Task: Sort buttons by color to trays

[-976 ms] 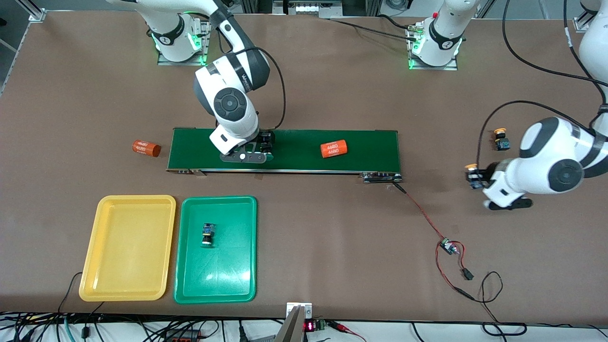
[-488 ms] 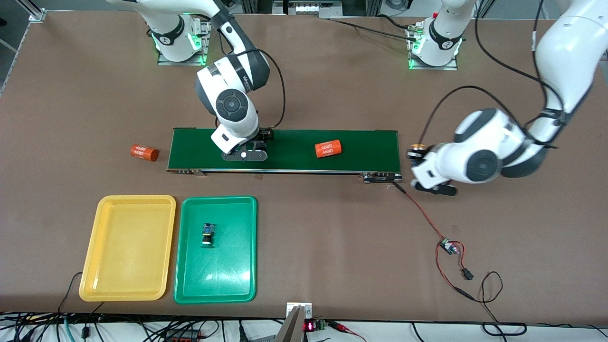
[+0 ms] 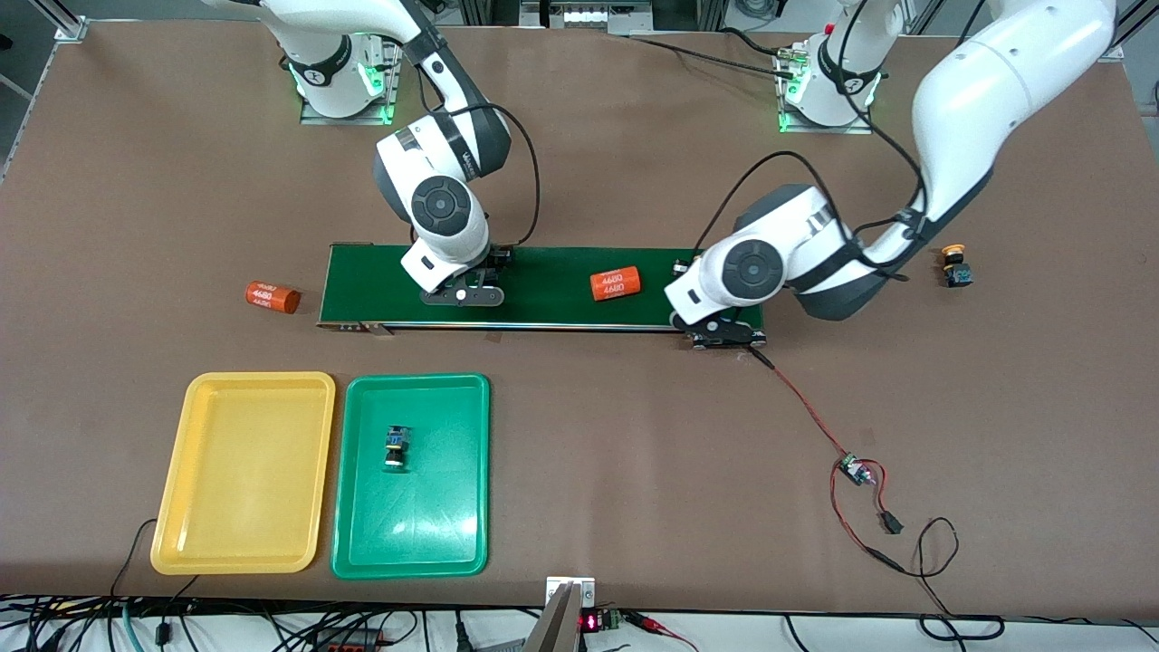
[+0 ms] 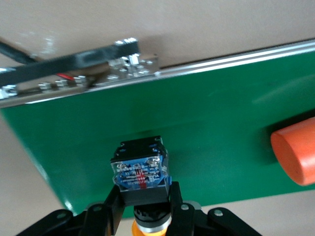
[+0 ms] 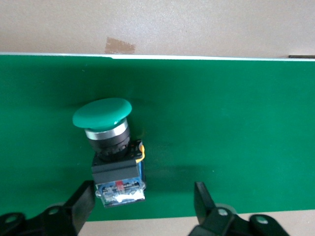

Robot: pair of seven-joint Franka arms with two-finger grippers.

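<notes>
Left end effector point(image 4: 145, 209) clamped on yellow-capped button point(image 4: 140, 169), over conveyor belt point(image 3: 543, 312) end toward left arm, likely to drop it there. Right end effector point(image 5: 142, 206) fingers apart around green-capped button point(image 5: 110, 147) lying on belt, likely for pickup. Green tray point(image 3: 471, 453) holding one button point(image 3: 396, 447); yellow tray point(image 3: 244, 389) bare. Another yellow button point(image 3: 954, 264) on tabletop point(image 3: 634, 453). Orange cylinder point(image 3: 616, 283) on belt between arms, possibly in the way.

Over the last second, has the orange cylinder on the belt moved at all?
Yes. The orange cylinder has shifted along the conveyor belt toward the right arm's end, away from the belt's end where the left gripper holds a yellow-capped button.
</notes>
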